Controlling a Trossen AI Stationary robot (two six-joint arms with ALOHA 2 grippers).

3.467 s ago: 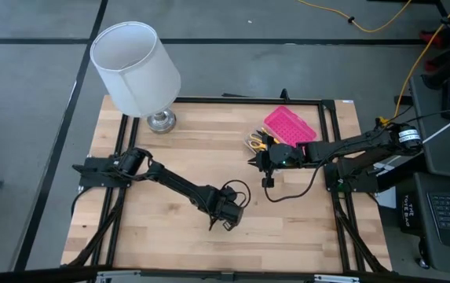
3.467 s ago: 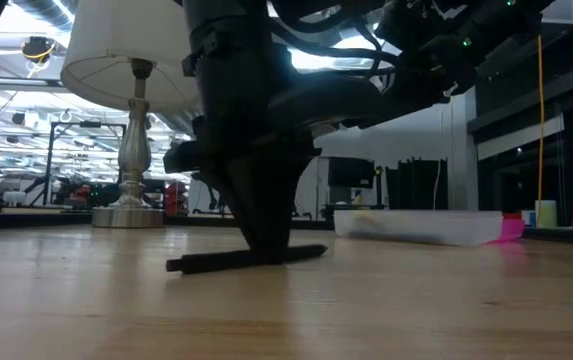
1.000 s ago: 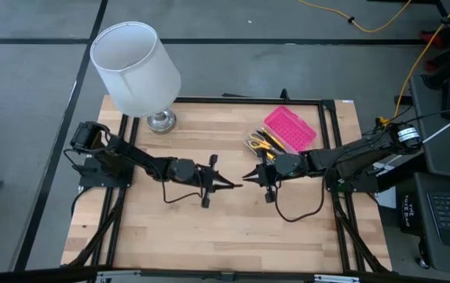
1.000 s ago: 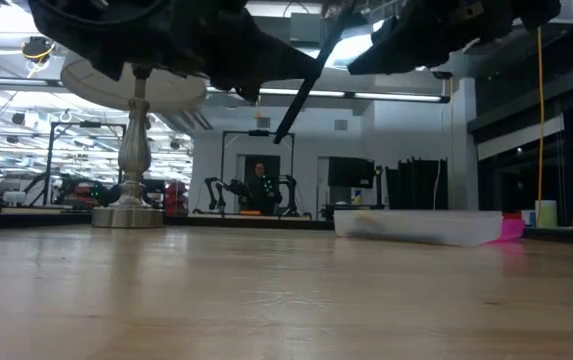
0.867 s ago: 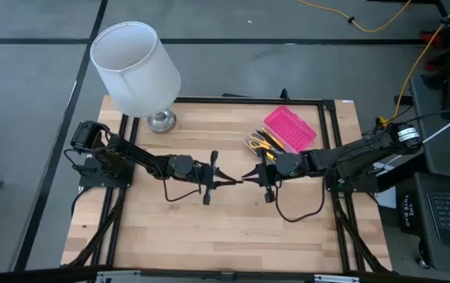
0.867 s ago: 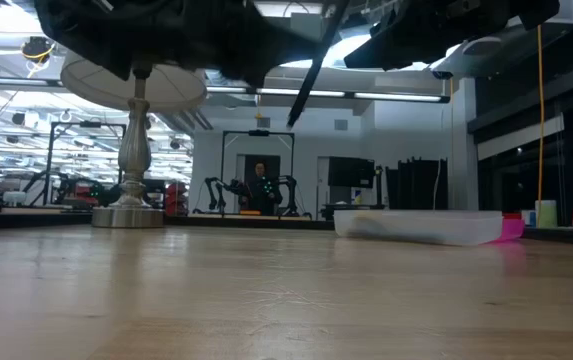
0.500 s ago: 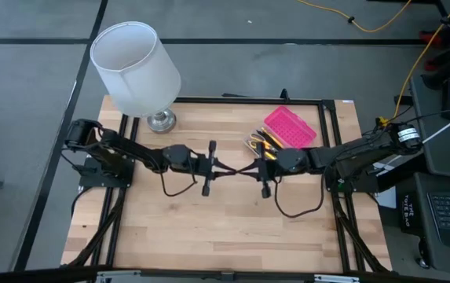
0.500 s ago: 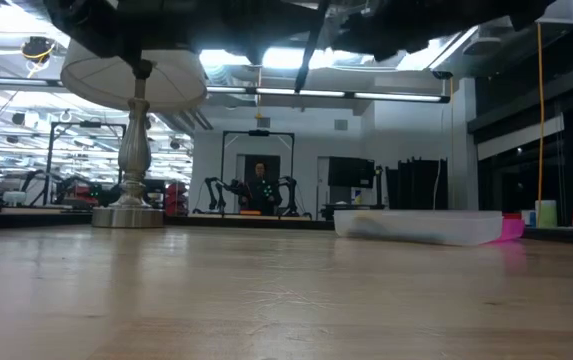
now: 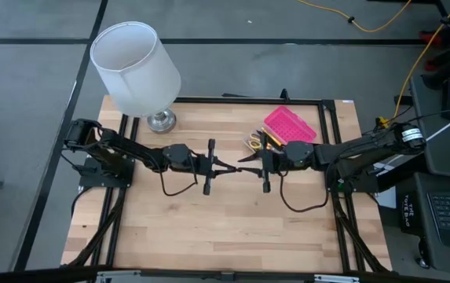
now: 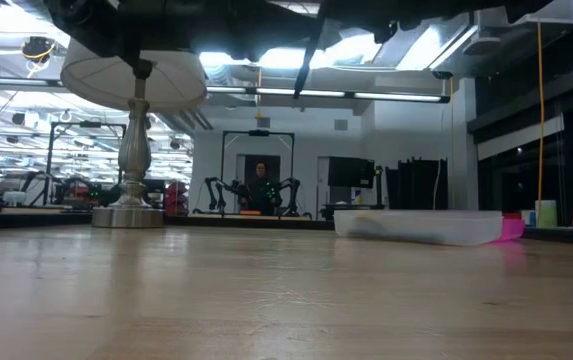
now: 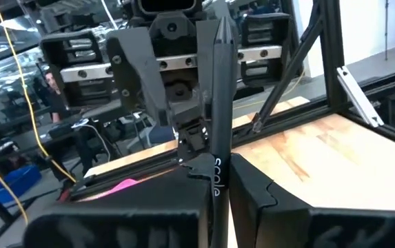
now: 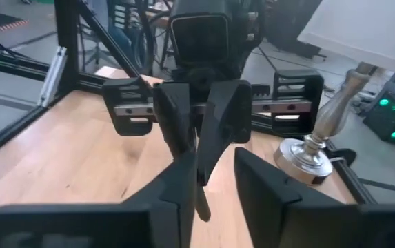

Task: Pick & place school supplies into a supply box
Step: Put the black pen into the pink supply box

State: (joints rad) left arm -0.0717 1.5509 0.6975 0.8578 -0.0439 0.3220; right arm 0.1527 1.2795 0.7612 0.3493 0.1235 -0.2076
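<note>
Right now I have both arms stretched toward each other above the middle of the desk (image 9: 170, 228), claws nose to nose. My left claw (image 9: 223, 166) is clamped narrow on a black pen (image 11: 219, 117), which stands up between its two fingers (image 11: 252, 196) in the left wrist view, with white lettering on the barrel just above the grip. In the low view the same pen (image 10: 311, 50) hangs tilted, well above the wood.

My right claw (image 9: 248, 158) faces it directly. From the right wrist view its fingers (image 12: 259, 180) are spread moderately, with the pen's tip sitting in the gap between them; I see no closed grip on that side. I cannot tell whether either right finger is actually touching the pen.

The supply box (image 9: 276, 135) lies toward the desk's far right area, just beside the right arm, its pink lid (image 9: 290, 126) open alongside the clear base. Yellow-handled scissors (image 9: 254, 141) and other supplies rest in the base. In the low view the box (image 10: 421, 225) sits flat on the wood.

A white lamp (image 9: 136, 67) stands at the far left corner, well apart from both claws.
</note>
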